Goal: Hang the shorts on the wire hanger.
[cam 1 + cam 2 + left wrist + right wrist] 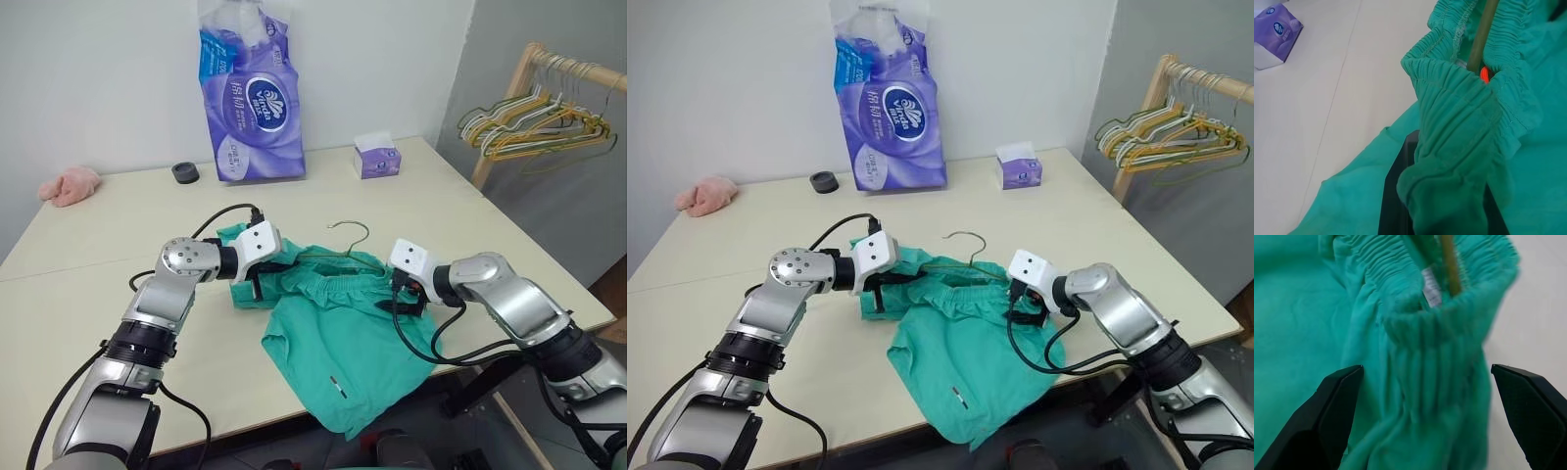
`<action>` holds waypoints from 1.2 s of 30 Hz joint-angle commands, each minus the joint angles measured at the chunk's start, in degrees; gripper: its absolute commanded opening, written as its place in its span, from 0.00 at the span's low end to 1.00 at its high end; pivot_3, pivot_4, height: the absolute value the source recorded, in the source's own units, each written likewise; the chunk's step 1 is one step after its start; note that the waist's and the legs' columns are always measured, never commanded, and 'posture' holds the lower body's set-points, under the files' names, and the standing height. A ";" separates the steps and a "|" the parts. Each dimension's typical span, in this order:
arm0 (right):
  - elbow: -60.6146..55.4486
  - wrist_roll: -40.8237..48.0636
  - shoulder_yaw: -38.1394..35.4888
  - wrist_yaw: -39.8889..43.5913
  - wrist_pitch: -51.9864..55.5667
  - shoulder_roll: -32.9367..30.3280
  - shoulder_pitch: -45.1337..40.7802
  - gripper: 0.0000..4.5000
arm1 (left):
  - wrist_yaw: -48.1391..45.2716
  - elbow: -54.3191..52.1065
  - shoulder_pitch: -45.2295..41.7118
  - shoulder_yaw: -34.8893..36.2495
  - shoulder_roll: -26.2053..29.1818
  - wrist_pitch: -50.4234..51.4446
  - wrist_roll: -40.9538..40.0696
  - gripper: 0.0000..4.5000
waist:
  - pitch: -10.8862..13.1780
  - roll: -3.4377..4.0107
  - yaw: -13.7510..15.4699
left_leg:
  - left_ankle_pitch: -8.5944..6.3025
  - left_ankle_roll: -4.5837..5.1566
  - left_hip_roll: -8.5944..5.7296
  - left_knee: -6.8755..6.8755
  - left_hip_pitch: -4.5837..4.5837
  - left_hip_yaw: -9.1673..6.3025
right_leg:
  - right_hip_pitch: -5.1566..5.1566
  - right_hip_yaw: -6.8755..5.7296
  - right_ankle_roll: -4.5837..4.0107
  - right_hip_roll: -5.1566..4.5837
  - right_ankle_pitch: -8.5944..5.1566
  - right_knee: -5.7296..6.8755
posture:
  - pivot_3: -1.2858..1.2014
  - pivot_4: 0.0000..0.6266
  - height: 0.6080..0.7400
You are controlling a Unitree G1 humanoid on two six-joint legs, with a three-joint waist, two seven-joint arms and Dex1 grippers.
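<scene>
The teal-green shorts (338, 343) lie on the table with one leg hanging over the front edge. The thin olive wire hanger (351, 238) runs inside the gathered waistband, and its hook sticks out toward the back. My left gripper (261, 281) is shut on the left end of the waistband; in the left wrist view the fabric (1459, 147) bunches between its fingers, with the hanger wire (1481, 44) just beyond. My right gripper (1432, 421) stands open at the right end, its fingers (1334, 411) on either side of the waistband (1435, 333) without closing on it.
A tall purple tissue pack (250, 98), a small tissue box (377, 157) and a black round object (185, 172) stand at the back of the table (88, 294). A pink cloth (71, 184) lies back left. A wooden rack with bunched hangers (539, 122) stands at right.
</scene>
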 commanded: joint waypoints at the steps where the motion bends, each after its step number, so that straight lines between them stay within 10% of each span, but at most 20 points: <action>1: 3.66 -1.72 -0.23 3.00 -3.48 0.77 -4.12 0.78 | -0.14 -3.02 -0.70 2.08 0.42 0.57 -2.07 0.00 | 0.00 0.01 0.04 | 0.00 0.00 0.00 0.00 0.00 -0.01 | -0.01 -0.01 0.00 0.00 0.00 0.01 | 0.44 0.00 1.00; 11: 3.13 -3.34 -1.35 7.88 -5.36 -0.48 -4.37 0.02 | -0.43 -3.49 0.36 2.95 -0.02 0.87 -4.93 0.00 | 0.00 0.01 0.03 | 0.00 -0.01 0.00 -0.01 0.00 -0.03 | -0.02 -0.01 -0.01 0.00 0.00 0.01 | 0.44 0.00 1.00; 13: 2.17 -3.06 -1.96 8.74 -5.08 -0.90 -4.32 0.01 | -1.01 -2.66 0.42 3.93 -0.72 4.10 -7.30 0.00 | 0.00 0.01 0.01 | 0.00 -0.01 0.00 -0.01 0.00 -0.03 | -0.02 -0.01 -0.01 0.00 0.00 0.01 | 0.44 0.00 1.00; 27: -10.37 2.09 -7.54 13.98 2.67 -9.01 0.37 0.00 | 0.31 14.82 -5.00 12.83 2.38 5.06 -11.62 0.91 | 0.00 0.01 -0.11 | 0.00 -0.01 0.00 -0.01 -0.01 -0.05 | -0.02 -0.03 0.00 -0.01 0.00 -0.01 | 0.42 0.00 1.00; 36: -12.75 4.44 -10.27 13.46 5.65 -12.76 2.74 0.00 | 0.23 14.89 -6.01 14.92 1.06 8.21 -16.77 0.91 | 0.00 0.01 -0.16 | 0.00 -0.01 -0.02 0.00 -0.02 -0.05 | -0.02 -0.03 0.00 -0.07 0.00 -0.02 | 0.42 0.00 1.00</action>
